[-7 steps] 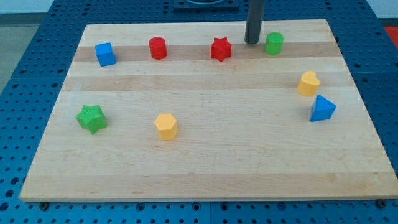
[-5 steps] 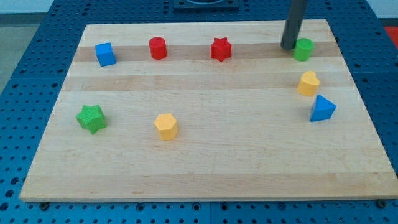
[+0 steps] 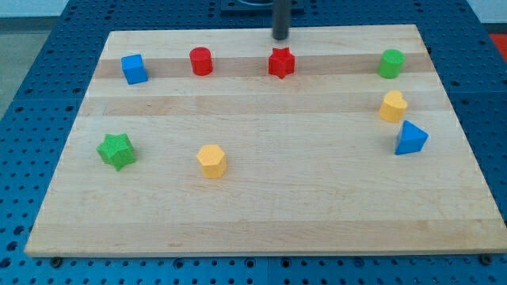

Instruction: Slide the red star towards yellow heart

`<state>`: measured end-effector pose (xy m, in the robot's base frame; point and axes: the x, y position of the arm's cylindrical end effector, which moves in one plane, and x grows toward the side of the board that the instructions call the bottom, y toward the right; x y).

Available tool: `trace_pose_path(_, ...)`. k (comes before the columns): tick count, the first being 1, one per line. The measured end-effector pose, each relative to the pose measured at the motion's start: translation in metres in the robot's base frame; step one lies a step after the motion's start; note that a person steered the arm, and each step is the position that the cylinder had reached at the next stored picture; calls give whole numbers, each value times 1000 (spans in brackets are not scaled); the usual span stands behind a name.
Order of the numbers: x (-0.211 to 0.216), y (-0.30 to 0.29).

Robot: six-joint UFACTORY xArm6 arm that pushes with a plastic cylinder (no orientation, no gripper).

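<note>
rod upright | my tip (image 3: 280, 37) just above red star (image 3: 280, 62), apart | tool: none fitted, holds nothing

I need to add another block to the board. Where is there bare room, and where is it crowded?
The widest bare patch is the middle, between the yellow hexagon and the yellow heart. The whole bottom strip below the green star is bare too. Crowded: the top row and the right edge, around the blue triangle.

Surface: I see a pale striped wooden board (image 3: 261, 198) | Beneath: blue perforated metal table (image 3: 32, 95) past all four edges | Light: even, soft.
</note>
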<state>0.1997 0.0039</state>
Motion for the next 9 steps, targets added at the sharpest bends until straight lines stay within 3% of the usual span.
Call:
trace_pose_path(1,0,-41)
trace_pose_path(2,64,-43)
trace_pose_path(3,66,-35)
trace_pose_path(6,95,24)
trace_pose_path(9,95,125)
